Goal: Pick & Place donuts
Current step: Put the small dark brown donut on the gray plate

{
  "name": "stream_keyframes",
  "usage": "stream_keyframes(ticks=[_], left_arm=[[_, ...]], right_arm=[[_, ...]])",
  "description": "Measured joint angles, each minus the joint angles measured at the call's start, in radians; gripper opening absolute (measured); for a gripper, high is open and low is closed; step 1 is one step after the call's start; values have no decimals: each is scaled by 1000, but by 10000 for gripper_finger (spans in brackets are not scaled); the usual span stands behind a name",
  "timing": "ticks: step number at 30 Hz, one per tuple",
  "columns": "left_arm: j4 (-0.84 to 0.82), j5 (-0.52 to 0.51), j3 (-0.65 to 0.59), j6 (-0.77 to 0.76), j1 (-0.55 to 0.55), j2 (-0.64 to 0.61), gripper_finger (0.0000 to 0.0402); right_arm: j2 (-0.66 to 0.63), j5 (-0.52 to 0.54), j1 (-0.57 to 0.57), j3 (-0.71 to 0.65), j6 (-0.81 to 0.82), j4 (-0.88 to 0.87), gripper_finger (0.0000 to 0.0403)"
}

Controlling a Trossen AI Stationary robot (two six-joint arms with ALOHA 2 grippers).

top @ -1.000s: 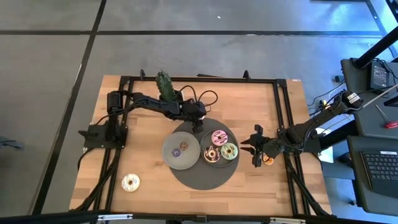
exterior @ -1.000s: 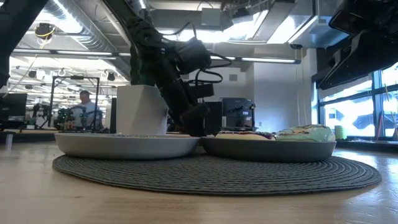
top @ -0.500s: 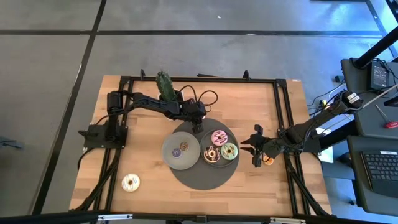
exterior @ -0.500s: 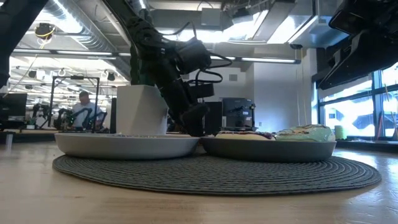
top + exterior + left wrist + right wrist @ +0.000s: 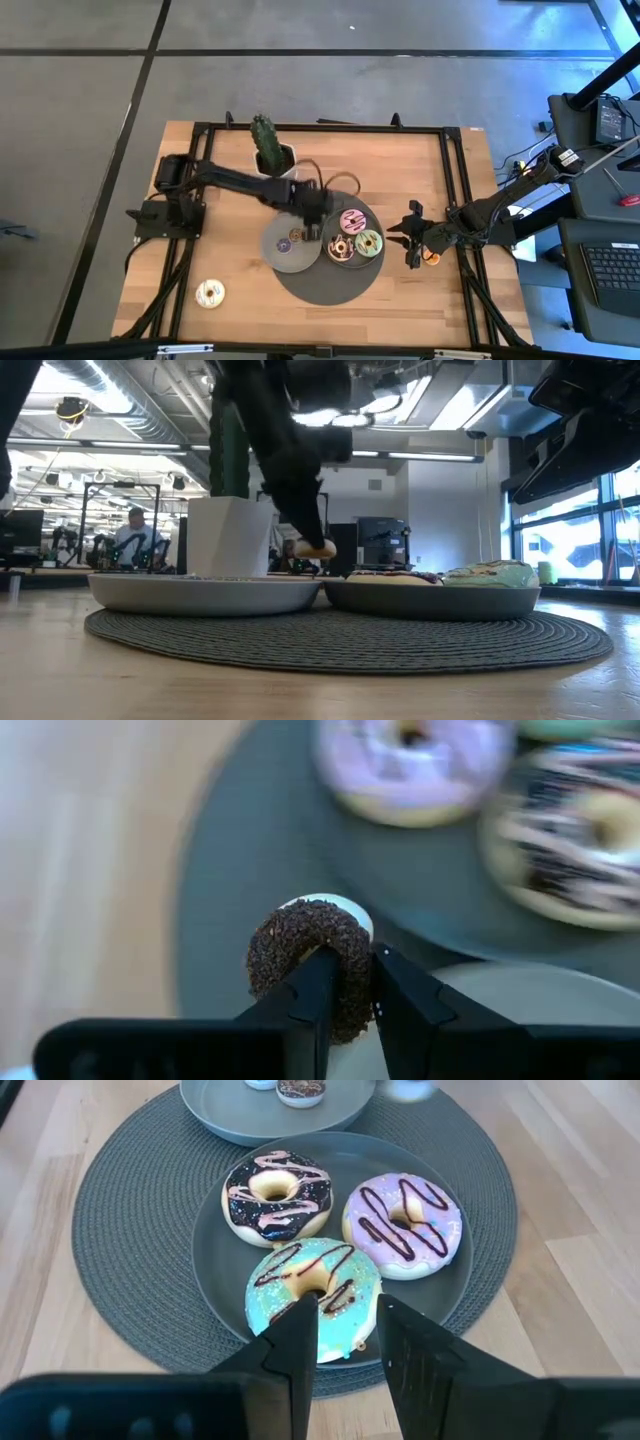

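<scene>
My left gripper (image 5: 316,220) hangs over the gap between the two grey plates, shut on a small brown sprinkled donut (image 5: 300,935). The left plate (image 5: 270,256) holds two tiny donuts (image 5: 297,236). On the right plate (image 5: 351,265) lie a pink-purple donut (image 5: 352,221), a dark brown one (image 5: 340,248) and a green one (image 5: 368,242). A white-iced donut (image 5: 210,293) lies on the bare table near the front left. My right gripper (image 5: 411,246) stands open to the right of the mat, facing the plates. An orange donut (image 5: 432,259) lies beside it. My left gripper pinches one side of the small donut's ring (image 5: 350,990) between its two fingers. One fingertip (image 5: 318,970) stands at the hole, the other on the outer edge. The fingers point down from above. The donut (image 5: 315,547) hangs on edge at the fingertips, clear of both plates.
Both plates sit on a round dark woven mat (image 5: 320,292) at the table's middle. A cactus in a white pot (image 5: 268,140) stands at the far edge. Black frame rails (image 5: 455,180) run along the table's sides.
My left gripper has risen from the far edge of the mat and gone toward the table's near edge, over the plates. The small brown donut now hangs below its fingers, lifted clear.
</scene>
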Motion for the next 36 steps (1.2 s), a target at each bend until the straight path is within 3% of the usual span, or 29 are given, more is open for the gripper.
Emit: stream_keyframes(ticks=[8, 16, 20, 36], left_arm=[[-25, -15, 1, -96, -258, -5, 59], [-73, -210, 1, -132, -440, 6, 58], [-146, -280, 1, -182, -472, 6, 58], [-158, -288, 1, -297, -442, 6, 58]], right_arm=[[0, 0, 0, 0, 6, 1, 108], [0, 20, 0, 0, 28, 14, 108], [0, 29, 0, 0, 35, 15, 108], [0, 28, 0, 0, 60, 18, 108]])
